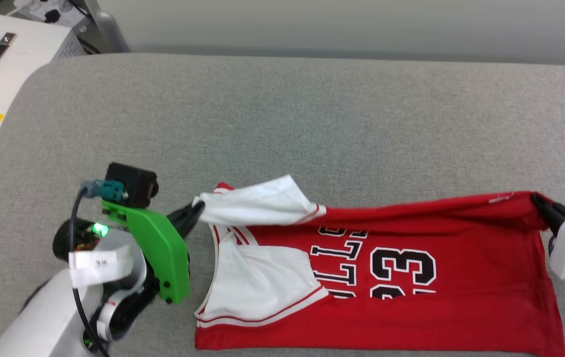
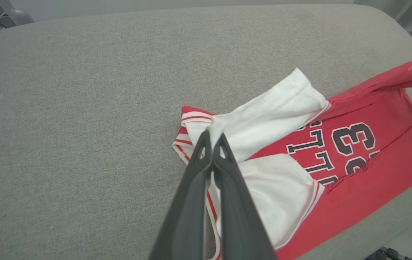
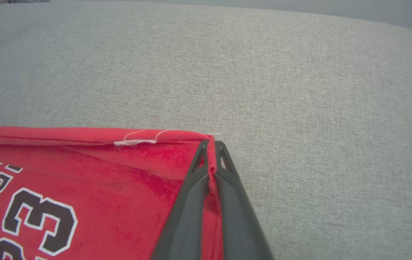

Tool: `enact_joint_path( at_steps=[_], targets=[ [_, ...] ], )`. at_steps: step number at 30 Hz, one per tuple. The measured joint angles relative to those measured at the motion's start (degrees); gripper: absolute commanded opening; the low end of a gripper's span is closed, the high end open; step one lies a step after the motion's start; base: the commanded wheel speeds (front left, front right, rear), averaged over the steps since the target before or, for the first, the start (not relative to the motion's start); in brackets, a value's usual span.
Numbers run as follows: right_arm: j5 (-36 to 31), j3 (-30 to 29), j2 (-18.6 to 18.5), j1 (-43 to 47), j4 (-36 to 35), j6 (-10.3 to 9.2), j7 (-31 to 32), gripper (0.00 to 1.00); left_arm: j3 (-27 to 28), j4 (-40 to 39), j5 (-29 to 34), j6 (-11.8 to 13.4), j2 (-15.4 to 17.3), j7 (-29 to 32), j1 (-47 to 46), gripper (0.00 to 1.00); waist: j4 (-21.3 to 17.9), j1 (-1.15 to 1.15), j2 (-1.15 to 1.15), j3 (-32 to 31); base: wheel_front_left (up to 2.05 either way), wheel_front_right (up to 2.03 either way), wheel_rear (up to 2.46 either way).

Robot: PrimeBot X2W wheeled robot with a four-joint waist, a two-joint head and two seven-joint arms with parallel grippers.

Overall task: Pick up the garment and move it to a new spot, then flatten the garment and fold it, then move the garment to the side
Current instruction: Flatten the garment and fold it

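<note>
The garment (image 1: 461, 302) is a red jersey with white sleeves and black "23" lettering, spread sideways on the grey cushioned surface near its front edge. My left gripper (image 1: 197, 207) is shut on the shoulder and white sleeve at the jersey's left end, seen close in the left wrist view as the gripper (image 2: 213, 136) pinching white cloth of the garment (image 2: 365, 173). At the far right my right gripper (image 1: 537, 199) is shut on the top hem corner; the right wrist view shows that gripper (image 3: 211, 144) clamping a red fold of the garment (image 3: 83, 173). The upper edge is stretched between the two grippers.
The grey surface (image 1: 312, 124) extends far behind the jersey. A white case with a black strap (image 1: 0, 69) stands off the surface at the back left. The jersey's lower edge lies close to the surface's front edge.
</note>
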Motion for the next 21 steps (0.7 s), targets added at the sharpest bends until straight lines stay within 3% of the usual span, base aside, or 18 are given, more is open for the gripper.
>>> enact_joint_path(
  at_steps=[10,21],
  targets=[
    [4.5,5.4,-5.3,10.5,-6.3,-0.01,-0.2,0.00,-3.1,-1.7,-0.2,2.0,1.1,0.0,9.1,0.00,-0.1,0.00,0.00,-2.0,0.00,0.00,0.00],
    [5.3,11.2,-10.3,12.5,-8.2,0.00,0.6,0.00,-7.6,3.1,1.3,0.9,0.8,-0.5,12.2,0.00,-0.6,0.00,0.00,-2.1,0.00,0.00,0.00]
  ],
)
